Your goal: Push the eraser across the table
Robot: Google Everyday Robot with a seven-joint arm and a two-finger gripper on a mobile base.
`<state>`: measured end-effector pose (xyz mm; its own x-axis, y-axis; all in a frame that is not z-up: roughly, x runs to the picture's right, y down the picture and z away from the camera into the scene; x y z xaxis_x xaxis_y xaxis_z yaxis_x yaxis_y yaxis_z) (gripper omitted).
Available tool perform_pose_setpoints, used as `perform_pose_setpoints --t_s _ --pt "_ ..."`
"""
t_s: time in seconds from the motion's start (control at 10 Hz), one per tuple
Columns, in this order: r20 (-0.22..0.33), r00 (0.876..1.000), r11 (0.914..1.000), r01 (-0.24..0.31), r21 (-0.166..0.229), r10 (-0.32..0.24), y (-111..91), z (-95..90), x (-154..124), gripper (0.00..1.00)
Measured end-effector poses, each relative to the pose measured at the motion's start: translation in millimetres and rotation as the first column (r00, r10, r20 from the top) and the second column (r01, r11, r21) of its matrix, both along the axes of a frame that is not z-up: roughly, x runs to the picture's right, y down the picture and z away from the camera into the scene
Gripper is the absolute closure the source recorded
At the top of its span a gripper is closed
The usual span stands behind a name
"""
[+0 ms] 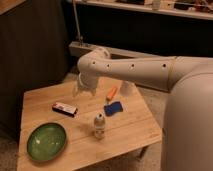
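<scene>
The eraser (65, 108), a small flat block with a white middle, a red end and dark edges, lies on the left half of the light wooden table (130, 132). My gripper (80, 89) hangs below the white arm's wrist, over the table's far edge. It is behind and to the right of the eraser and clear of it.
A green plate (46, 141) sits at the table's front left. A small white bottle (99, 126) stands near the middle. A blue wavy-edged pad (113, 108) and an orange marker (112, 93) lie to the right of the gripper. My white arm (145, 70) spans the table's back right.
</scene>
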<state>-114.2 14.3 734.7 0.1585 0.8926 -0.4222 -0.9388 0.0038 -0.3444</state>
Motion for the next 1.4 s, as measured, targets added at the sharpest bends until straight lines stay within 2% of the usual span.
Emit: perform_pose_setpoints --t_s 0.2,0.4,0.6,0.7,0.9,1.0,1.1,1.3,1.4 --pt "0.034 0.999 1.0 -0.001 -0.006 0.002 -13 0.9 5 0.35" --pt "0.089 0.996 0.9997 0.012 -0.021 -0.01 -33 14.8 14 0.35" --pt "0.121 0.993 0.9991 0.018 -0.038 -0.013 -37 22.7 14 0.35" --pt "0.146 0.989 0.9978 0.03 -0.059 -0.022 -36 25.4 10 0.35" --pt "0.189 0.98 0.9938 0.075 -0.082 -0.059 -34 23.6 2 0.37" --pt "0.204 0.973 0.9898 0.125 -0.068 -0.109 -31 19.5 -10 0.49" --pt "0.196 0.972 0.9885 0.143 -0.049 -0.131 -30 19.1 -17 0.57" --pt "0.116 0.977 0.9833 0.178 0.035 -0.181 -26 21.0 -31 0.78" --pt "0.095 0.98 0.9825 0.166 0.084 -0.174 -25 24.8 -33 0.88"
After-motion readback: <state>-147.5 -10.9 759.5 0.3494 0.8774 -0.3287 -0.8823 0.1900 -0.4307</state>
